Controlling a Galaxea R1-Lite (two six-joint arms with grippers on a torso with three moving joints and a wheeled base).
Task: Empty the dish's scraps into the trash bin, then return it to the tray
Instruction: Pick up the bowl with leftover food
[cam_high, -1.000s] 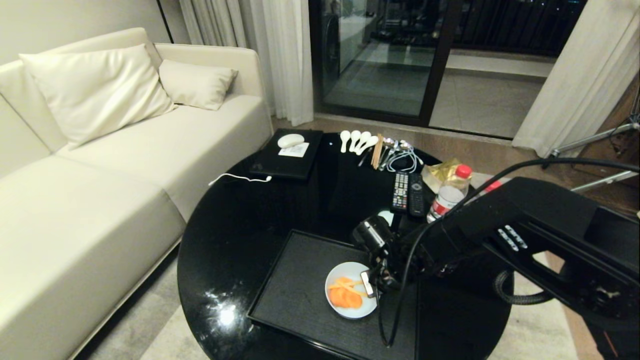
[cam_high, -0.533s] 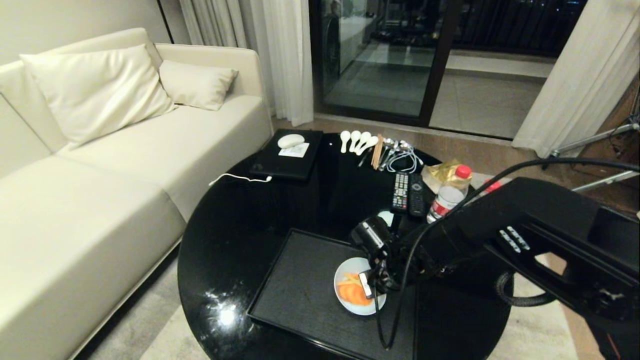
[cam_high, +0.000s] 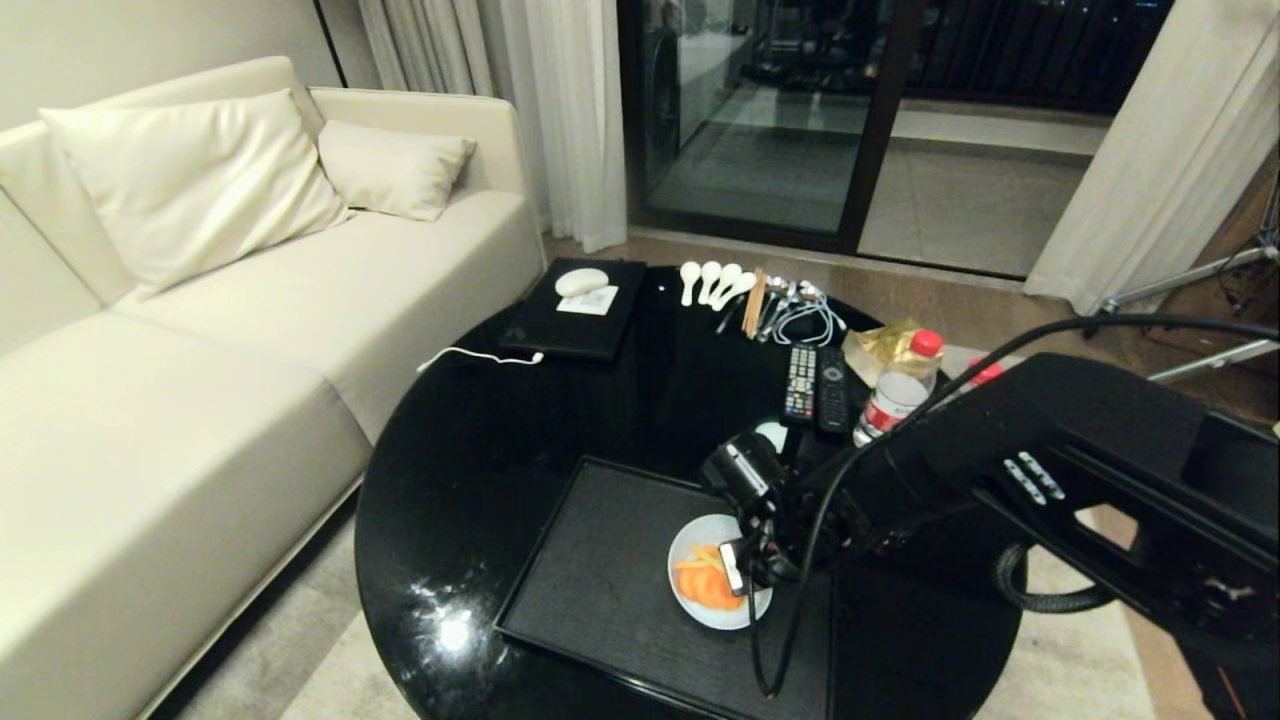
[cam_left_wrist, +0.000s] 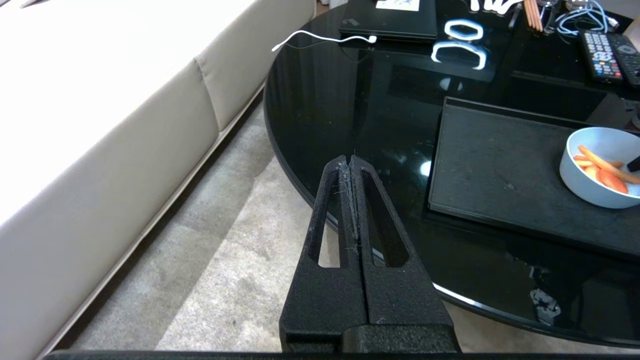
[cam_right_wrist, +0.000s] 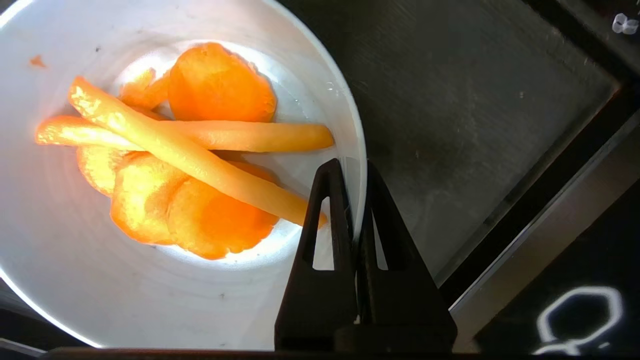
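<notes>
Two arms, but only your right one is at work: it reaches in low across the black table from the tray's right side, forearm sloping down to the wrist, and the right gripper points down at the dish. Its jaws are pinched tight on the dish's rim, one finger inside the bowl and one outside, on the edge nearest the arm. The dish sits on the tray, near its right end, with the scraps piled in its middle. Your left gripper hangs off the table's near edge, left of the tray, fingers pressed together on nothing. From the head view the wrist and cable cover the dish's right edge, so you see the grip itself only from the right wrist. No trash bin shows in any view.
</notes>
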